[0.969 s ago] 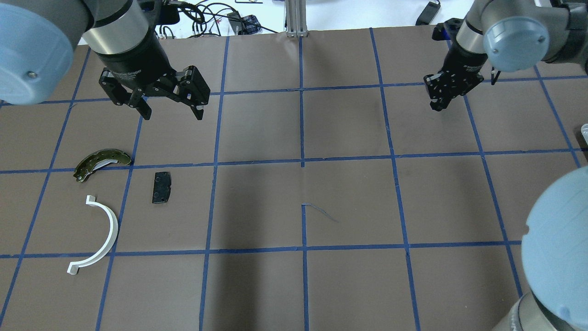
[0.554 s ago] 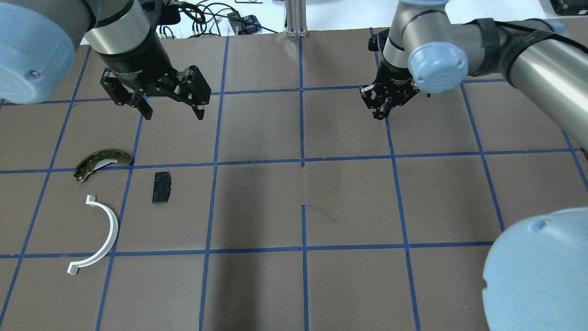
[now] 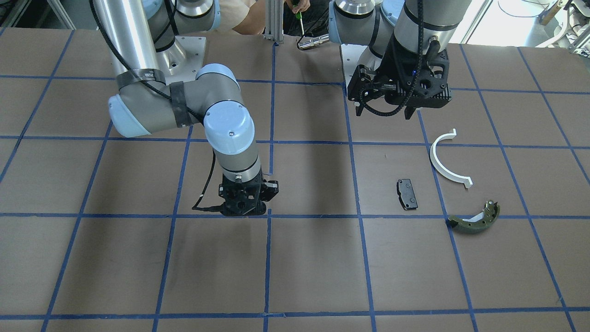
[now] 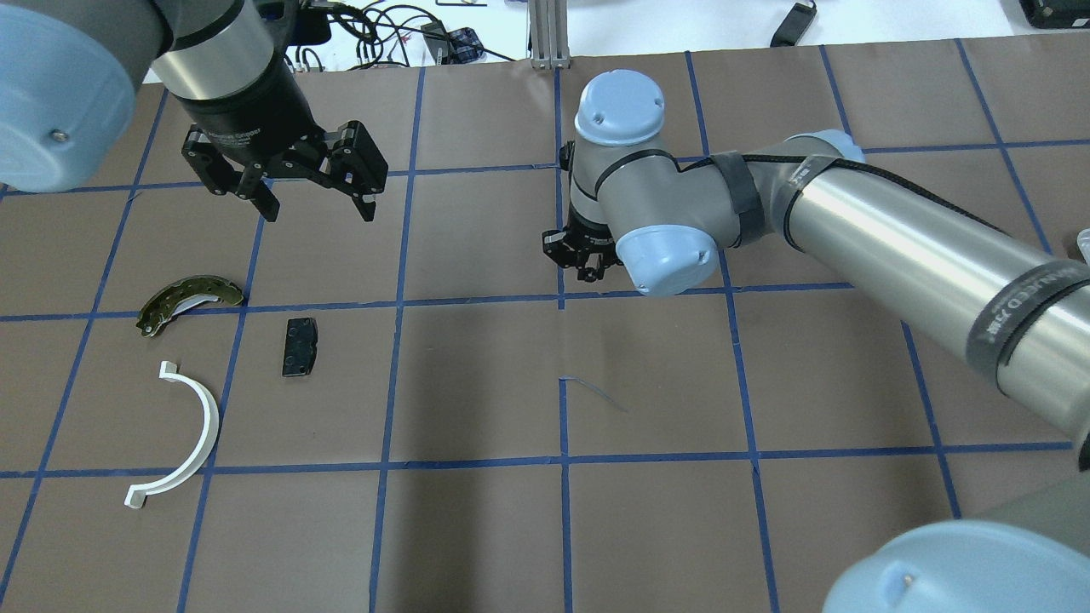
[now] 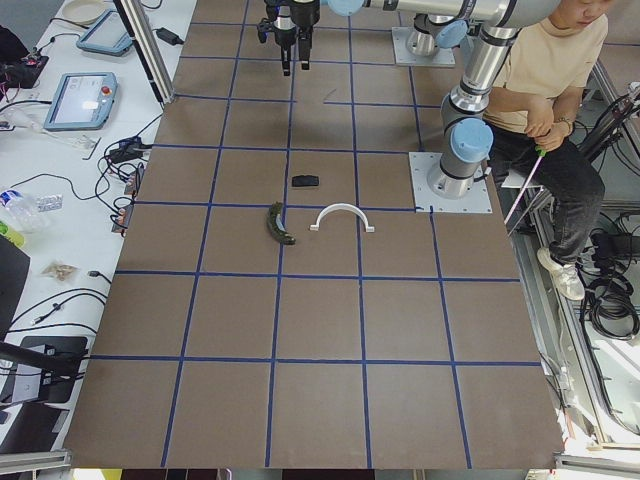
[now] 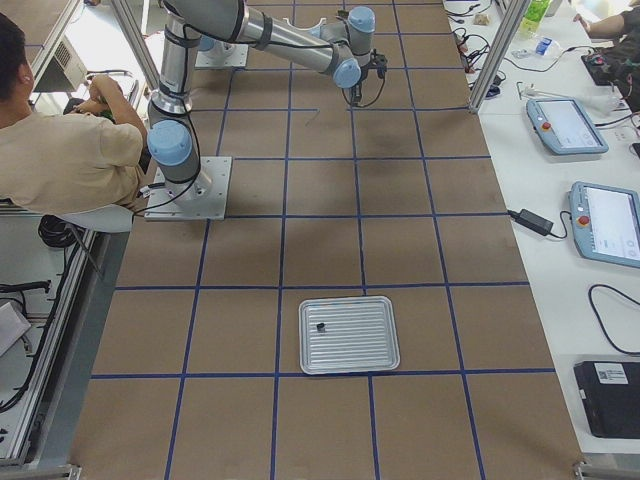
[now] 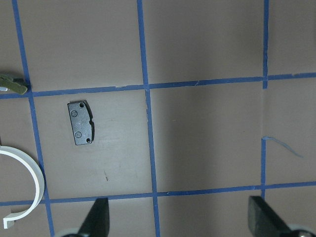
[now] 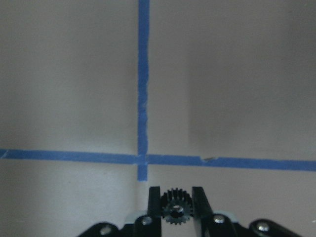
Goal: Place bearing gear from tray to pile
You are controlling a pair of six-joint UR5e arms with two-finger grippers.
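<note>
The bearing gear (image 8: 176, 210), small, black and toothed, sits between the pads of my right gripper (image 4: 588, 266), which is shut on it just above the table's middle, by a tape crossing. The pile lies well to its left: a flat black brake pad (image 4: 299, 346), a white half-ring (image 4: 192, 434) and an olive-green brake shoe (image 4: 189, 300). My left gripper (image 4: 319, 200) hangs open and empty behind the pile, and its wrist view looks down on the brake pad (image 7: 80, 123). The ribbed metal tray (image 6: 350, 366) rests far off toward the table's right end.
A small dark part (image 6: 320, 327) lies in the tray. The brown table cover carries a blue tape grid (image 4: 560, 298). A seated person (image 5: 545, 90) holds a screwdriver behind the robot's base. Cables and tablets (image 6: 605, 220) sit along the far table.
My right arm has swung left from the table's far right to its middle, its gripper staying shut. The left arm and the pile have not moved.
</note>
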